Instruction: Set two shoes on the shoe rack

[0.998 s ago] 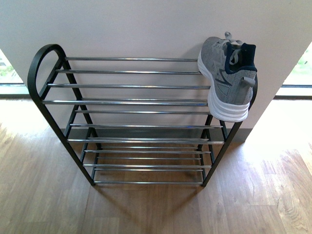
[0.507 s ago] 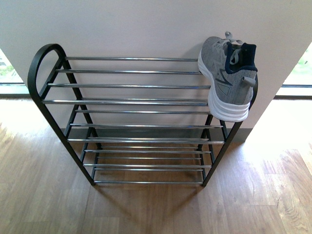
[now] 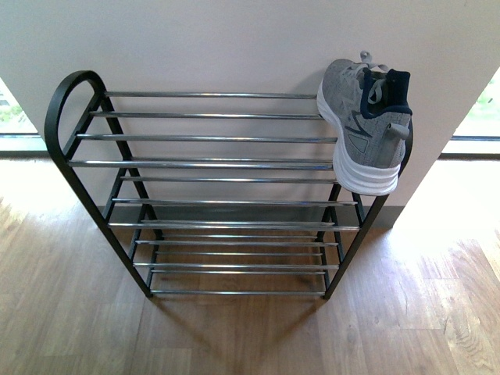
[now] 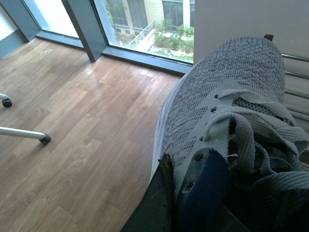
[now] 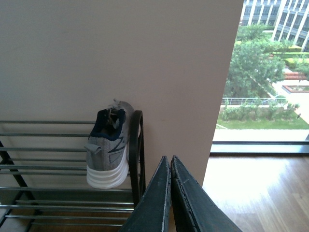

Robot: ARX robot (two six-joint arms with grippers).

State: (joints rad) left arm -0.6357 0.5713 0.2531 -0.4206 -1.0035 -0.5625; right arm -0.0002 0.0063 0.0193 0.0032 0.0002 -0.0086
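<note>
A plain pale wall (image 3: 234,39) fills the upper middle of the front view, with a bright window (image 3: 9,109) at the left edge and another window (image 3: 478,117) at the right edge. Light wood-plank floor (image 3: 234,336) covers the lower half, washed by daylight beside both windows

The front camera looks steeply down from mid-distance on the whole shoe rack (image 3: 211,164) against the wall (image 3: 195,39), with a sneaker (image 3: 363,133) at 2 o'clock. The right wrist camera stands farther off, faces the same wall, and shares that sneaker and the rack's end frame. The left wrist camera sits right against another sneaker (image 4: 227,121), facing the floor (image 4: 72,145) and window (image 4: 145,19).
</note>
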